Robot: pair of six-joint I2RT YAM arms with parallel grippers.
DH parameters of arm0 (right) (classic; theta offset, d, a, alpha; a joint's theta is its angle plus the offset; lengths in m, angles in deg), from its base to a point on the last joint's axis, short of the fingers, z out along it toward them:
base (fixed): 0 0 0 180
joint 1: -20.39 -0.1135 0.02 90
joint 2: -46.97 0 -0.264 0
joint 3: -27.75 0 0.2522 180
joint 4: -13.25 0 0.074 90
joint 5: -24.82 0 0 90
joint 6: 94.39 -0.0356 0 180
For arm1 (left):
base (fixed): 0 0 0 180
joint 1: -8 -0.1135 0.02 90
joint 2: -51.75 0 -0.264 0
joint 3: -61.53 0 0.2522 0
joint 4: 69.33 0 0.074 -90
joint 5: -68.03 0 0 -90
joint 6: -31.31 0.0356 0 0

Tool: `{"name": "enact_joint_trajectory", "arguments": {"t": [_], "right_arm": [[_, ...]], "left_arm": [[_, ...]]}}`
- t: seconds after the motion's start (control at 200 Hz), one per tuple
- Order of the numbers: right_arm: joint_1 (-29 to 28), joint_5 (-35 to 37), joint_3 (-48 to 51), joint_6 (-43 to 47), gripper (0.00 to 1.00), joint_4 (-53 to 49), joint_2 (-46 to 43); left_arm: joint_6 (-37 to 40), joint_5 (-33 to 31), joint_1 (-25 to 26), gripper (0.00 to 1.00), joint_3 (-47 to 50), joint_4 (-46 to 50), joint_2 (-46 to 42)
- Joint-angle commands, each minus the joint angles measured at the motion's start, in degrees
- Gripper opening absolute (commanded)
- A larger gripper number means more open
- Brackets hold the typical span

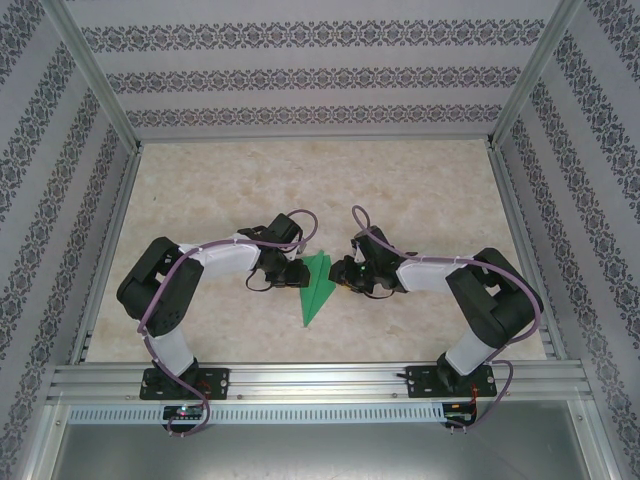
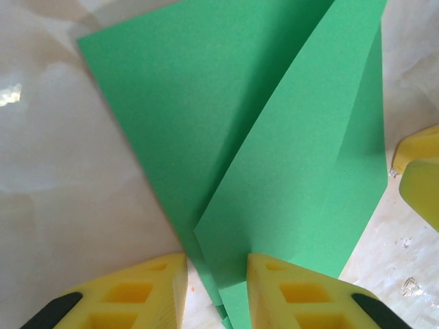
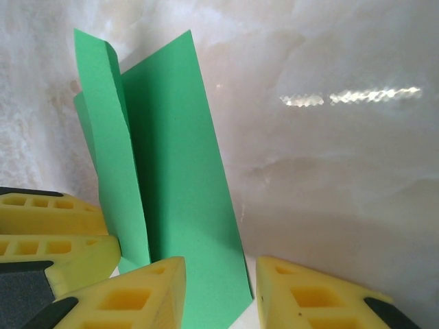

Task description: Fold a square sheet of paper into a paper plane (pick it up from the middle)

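Paper plane [image 1: 314, 290], top view: laid flat on the table [image 1: 420, 200], narrow end toward the arm bases, between left gripper [image 1: 296, 272] and right gripper [image 1: 345, 276].
Left wrist: jaws are held apart; a layered green edge is seen in the gap.
Right wrist: jaws are held apart; a green edge is seen in the gap, unclamped.

Left pincer [image 1: 299, 272] and right pincer [image 1: 338, 277] face inward, jaws apart.
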Motion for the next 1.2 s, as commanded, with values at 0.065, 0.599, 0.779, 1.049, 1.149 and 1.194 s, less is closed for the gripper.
{"name": "enact_joint_trajectory", "arguments": {"t": [0.065,0.599,0.779,1.049,1.149,1.194], "right_arm": [[-2.67,-4.12,1.55,-1.28,0.32,3.18,-0.34],[-1.52,-3.10,3.16,-2.38,0.34,4.68,-2.67],[-1.02,-5.58,1.90,-3.88,0.35,8.45,-0.92],[-0.70,2.27,-1.12,-0.21,0.37,-2.44,-3.97],[-0.71,3.15,-1.77,1.31,0.37,-5.64,-3.42],[-0.85,2.74,-1.51,1.04,0.37,-4.95,-3.24]], "left_arm": [[1.03,0.84,1.77,0.30,-0.60,0.27,1.93],[1.21,0.26,1.85,0.29,-0.64,1.06,1.24],[0.72,1.15,1.85,0.28,0.21,0.28,0.89],[0.63,0.64,1.85,0.28,0.82,0.70,0.33],[0.50,0.71,1.85,0.28,0.92,0.43,0.51],[0.50,0.83,1.86,0.28,0.86,0.37,0.61]]}}
